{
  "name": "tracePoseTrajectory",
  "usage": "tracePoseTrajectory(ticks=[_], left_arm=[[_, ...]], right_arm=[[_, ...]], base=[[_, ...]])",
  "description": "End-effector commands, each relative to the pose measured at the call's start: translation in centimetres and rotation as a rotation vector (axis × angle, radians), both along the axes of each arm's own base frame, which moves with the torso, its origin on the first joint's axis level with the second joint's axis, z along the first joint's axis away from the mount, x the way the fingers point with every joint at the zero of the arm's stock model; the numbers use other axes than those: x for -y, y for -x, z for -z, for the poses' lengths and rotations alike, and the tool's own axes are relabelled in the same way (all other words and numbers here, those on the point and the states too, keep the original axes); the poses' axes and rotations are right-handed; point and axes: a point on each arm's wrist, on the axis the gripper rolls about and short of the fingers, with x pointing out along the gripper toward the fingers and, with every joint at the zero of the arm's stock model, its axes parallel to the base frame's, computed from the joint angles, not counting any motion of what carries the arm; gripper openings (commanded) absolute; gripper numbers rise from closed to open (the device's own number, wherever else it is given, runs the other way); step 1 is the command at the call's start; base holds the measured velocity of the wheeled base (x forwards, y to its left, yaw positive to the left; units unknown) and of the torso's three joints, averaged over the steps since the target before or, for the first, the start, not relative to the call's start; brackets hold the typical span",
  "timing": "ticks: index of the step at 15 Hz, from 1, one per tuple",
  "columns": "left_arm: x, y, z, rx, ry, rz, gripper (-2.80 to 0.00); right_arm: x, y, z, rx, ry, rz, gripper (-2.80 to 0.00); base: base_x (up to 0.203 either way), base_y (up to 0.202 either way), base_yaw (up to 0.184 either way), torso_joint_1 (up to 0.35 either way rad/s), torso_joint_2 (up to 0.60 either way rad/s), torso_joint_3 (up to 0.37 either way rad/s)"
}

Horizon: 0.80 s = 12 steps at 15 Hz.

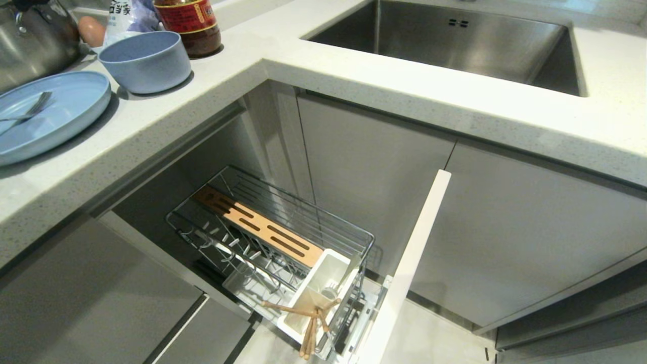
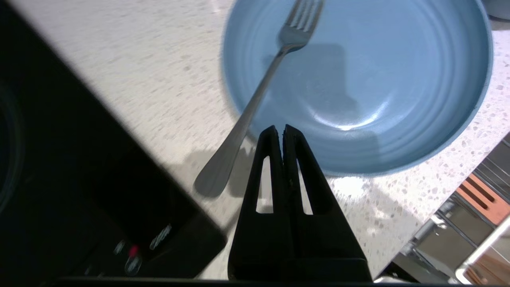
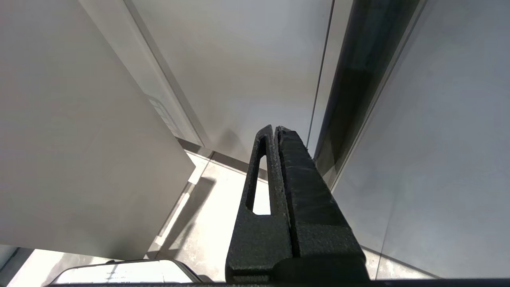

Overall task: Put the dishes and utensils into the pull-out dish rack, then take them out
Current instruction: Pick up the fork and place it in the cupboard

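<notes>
Fork (image 2: 255, 99) on plate (image 2: 398, 119); bowl (image 1: 146, 60) empty on table (image 1: 354, 76). Chopsticks (image 1: 311, 323) in rack (image 1: 283, 242) cup (image 1: 316, 293). Left tool (image 2: 279, 129) pressed together, empty; right tool (image 3: 275, 129) likewise.

Matt blue plate (image 2: 398, 99); polished metal fork (image 2: 259, 91); speckled stone counter (image 1: 404, 96); chrome wire rack (image 1: 283, 222) with wood strip (image 1: 258, 226).

White speckled countertop (image 1: 167, 126), left side of frame: pale blue plate (image 1: 65, 116) at the left edge, matching bowl (image 1: 146, 63) just above it. Sauce bottle (image 1: 189, 25), egg (image 1: 91, 30), steel pot (image 1: 30, 43) along the top-left.
</notes>
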Motion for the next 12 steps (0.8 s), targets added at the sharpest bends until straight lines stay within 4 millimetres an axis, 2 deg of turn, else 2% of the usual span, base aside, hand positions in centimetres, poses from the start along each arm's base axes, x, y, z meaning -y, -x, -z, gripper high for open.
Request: tracePoseTrajectory(ticks=[1, 12], left_arm=[[-1.7, -1.9, 0.9, -0.047, 0.042, 0.017, 0.00], [-3.5, -5.0, 2.3, -0.064, 0.125, 0.172, 0.00]], right_arm=[[0.0, 0.0, 0.0, 0.005, -0.001, 0.000, -2.80], [0.0, 0.0, 0.0, 0.005, -0.001, 0.000, -2.80]], base=[[0.000, 0.000, 0.000, 0.000, 0.00, 0.000], [0.000, 0.000, 0.000, 0.000, 0.00, 0.000]])
